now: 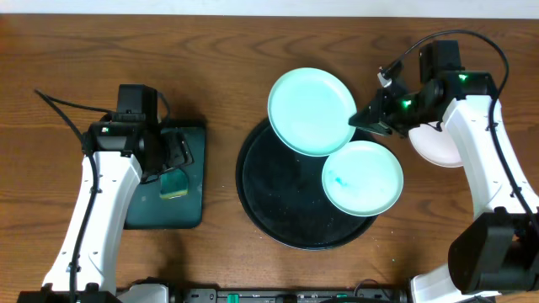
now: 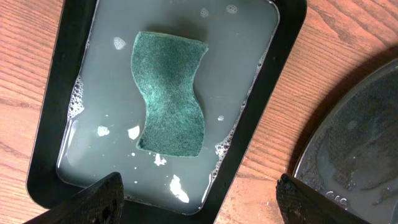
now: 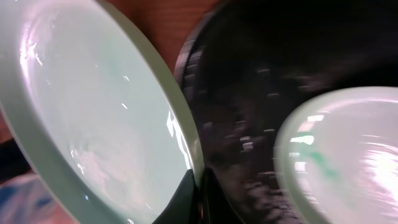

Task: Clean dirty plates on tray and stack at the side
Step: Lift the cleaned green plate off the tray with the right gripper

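My right gripper (image 1: 364, 120) is shut on the rim of a clean pale mint plate (image 1: 312, 110) and holds it raised over the far edge of the round black tray (image 1: 269, 202). In the right wrist view the fingers (image 3: 199, 196) pinch that plate's rim (image 3: 106, 118). A second mint plate (image 1: 363, 178) with a teal smear lies on the tray's right side; it also shows in the right wrist view (image 3: 348, 155). A white plate (image 1: 438, 147) sits on the table at the right, partly hidden by my right arm. My left gripper (image 2: 196, 202) is open above the green sponge (image 2: 171, 93).
The sponge (image 1: 174, 183) lies in soapy water in a rectangular dark-green tray (image 1: 189, 210) at the left, also seen in the left wrist view (image 2: 62, 62). The black tray's wet rim shows at the right of the left wrist view (image 2: 348, 162).
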You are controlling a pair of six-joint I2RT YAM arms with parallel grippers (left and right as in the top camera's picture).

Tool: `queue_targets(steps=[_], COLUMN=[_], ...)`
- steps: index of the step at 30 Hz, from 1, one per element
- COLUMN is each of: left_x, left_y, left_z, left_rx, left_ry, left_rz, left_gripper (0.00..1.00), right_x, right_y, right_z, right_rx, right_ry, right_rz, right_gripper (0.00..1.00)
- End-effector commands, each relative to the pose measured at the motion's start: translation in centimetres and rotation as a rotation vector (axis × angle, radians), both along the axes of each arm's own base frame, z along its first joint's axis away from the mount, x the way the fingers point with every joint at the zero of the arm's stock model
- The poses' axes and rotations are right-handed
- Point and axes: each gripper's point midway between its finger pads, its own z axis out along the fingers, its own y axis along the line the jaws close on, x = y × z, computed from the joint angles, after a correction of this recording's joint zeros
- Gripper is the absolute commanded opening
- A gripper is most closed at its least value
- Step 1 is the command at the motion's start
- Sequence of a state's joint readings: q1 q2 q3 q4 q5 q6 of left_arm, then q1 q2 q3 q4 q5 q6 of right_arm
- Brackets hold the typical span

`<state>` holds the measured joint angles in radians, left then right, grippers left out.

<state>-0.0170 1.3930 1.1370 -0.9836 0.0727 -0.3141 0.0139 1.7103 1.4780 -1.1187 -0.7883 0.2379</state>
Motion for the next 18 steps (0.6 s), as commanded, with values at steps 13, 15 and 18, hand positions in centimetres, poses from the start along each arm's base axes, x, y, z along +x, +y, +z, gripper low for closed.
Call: queue_targets(steps=[13, 15, 18], left_x=[-0.2, -0.2, -0.2], left_y=[0.0, 0.0, 0.0], left_z=[0.1, 0.1, 0.1], left_rx=[-0.001, -0.001, -0.001], left_ry=[0.0, 0.0, 0.0], left_rz=[0.004, 0.004, 0.004], left_gripper=[0.79, 0.79, 0.79], right_x=[5.2, 5.4, 5.1], right_y=[-0.1, -0.3, -0.4], right_z=[1.8, 1.3, -0.2], right_rx=[-0.129, -0.188, -0.324], right_ry=[-0.394, -0.401, -0.393], right_rz=[0.09, 0.089, 0.116], right_gripper=[0.02, 0.02, 0.02])
